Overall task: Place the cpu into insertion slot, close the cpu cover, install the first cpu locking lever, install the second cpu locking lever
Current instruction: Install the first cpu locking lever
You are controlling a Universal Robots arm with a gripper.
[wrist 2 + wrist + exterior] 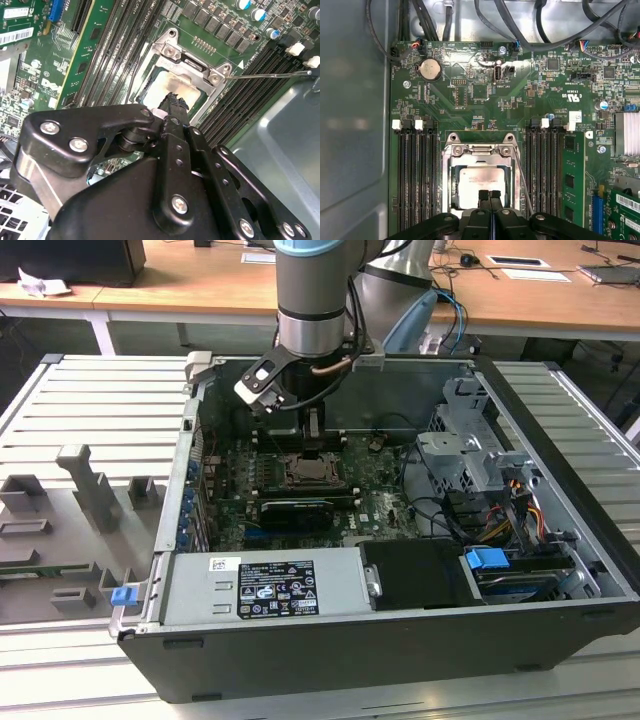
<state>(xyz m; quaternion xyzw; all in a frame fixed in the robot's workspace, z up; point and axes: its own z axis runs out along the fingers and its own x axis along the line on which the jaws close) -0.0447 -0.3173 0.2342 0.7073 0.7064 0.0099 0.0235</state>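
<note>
The cpu (479,181) lies flat in the insertion slot (310,475) on the green board, its pale metal top showing through the window of the cpu cover (480,150). The silvery cover (192,65) is folded down over the chip (167,85). My gripper (490,194) is shut, its two black fingertips pressed together with nothing between them. They stand right over the chip's near edge, and whether they touch it I cannot tell. A thin wire locking lever (270,75) sticks out sideways from the socket corner, and a lever wire (521,172) runs along the socket's side.
Long black memory slots (415,175) flank the socket on both sides. The grey case wall (350,125) is close by and black cables (520,20) hang at the board's far edge. The power supply (270,585) and drive cage (470,450) fill the case's front and the exterior view's right.
</note>
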